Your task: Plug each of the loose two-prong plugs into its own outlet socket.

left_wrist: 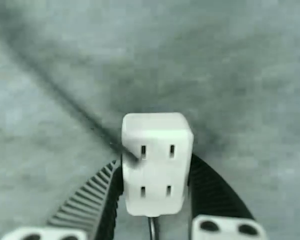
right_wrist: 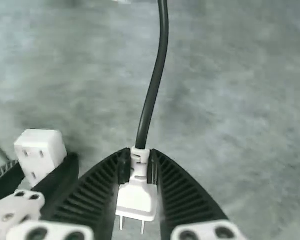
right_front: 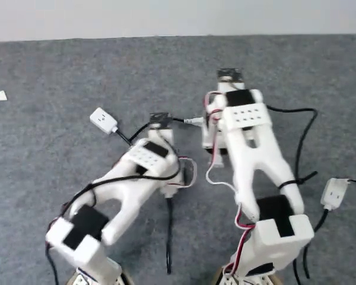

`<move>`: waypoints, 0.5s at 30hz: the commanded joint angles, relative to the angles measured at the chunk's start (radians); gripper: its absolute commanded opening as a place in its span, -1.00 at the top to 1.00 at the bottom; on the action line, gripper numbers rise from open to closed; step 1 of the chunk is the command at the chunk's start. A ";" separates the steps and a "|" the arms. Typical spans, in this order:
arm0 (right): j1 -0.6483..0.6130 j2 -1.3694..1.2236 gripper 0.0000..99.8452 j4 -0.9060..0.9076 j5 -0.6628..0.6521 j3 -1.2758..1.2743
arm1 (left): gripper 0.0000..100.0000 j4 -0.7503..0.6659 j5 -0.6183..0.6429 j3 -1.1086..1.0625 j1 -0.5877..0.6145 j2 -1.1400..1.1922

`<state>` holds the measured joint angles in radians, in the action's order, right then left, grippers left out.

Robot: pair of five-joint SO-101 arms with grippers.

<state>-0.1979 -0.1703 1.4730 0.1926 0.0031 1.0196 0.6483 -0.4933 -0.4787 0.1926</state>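
In the high view, the left arm (right_front: 139,172) and the right arm (right_front: 249,142) bend inward over the middle of the grey worktop (right_front: 59,65), with their ends close together. A loose outlet block (right_front: 104,120) lies left of the middle, and a second outlet block (right_front: 334,193) lies near the right edge. We see a plug only in the second.

In the left wrist view, the left arm's jaws are closed on a held outlet block (left_wrist: 156,165). Both pairs of its slots are empty.

In the right wrist view, the right arm's jaws clamp a two-prong plug (right_wrist: 136,197) by its body. Its prongs are bare and its black cable (right_wrist: 155,85) leads away. The held outlet block (right_wrist: 39,152) sits near it, apart.

We judge the task under way: one plug is seated, and this mating and the other blocks remain. We can read no brand or writing.
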 commanded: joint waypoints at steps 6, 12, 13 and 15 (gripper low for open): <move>0.062 0.081 0.98 0.013 -0.032 -0.002 | 0.85 0.133 -0.095 0.196 -0.074 0.003; 0.067 0.162 0.98 -0.045 -0.029 -0.081 | 0.86 0.041 -0.092 0.199 -0.072 0.054; 0.070 0.173 0.98 -0.070 -0.029 -0.103 | 0.86 0.034 -0.077 0.208 -0.072 0.069; 0.090 0.193 0.98 -0.108 -0.028 -0.132 | 0.86 0.028 -0.049 0.237 -0.071 0.100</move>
<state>-0.1366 -0.0491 1.4131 0.1757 -0.1166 1.0779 0.5700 -0.3291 -0.5432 0.2816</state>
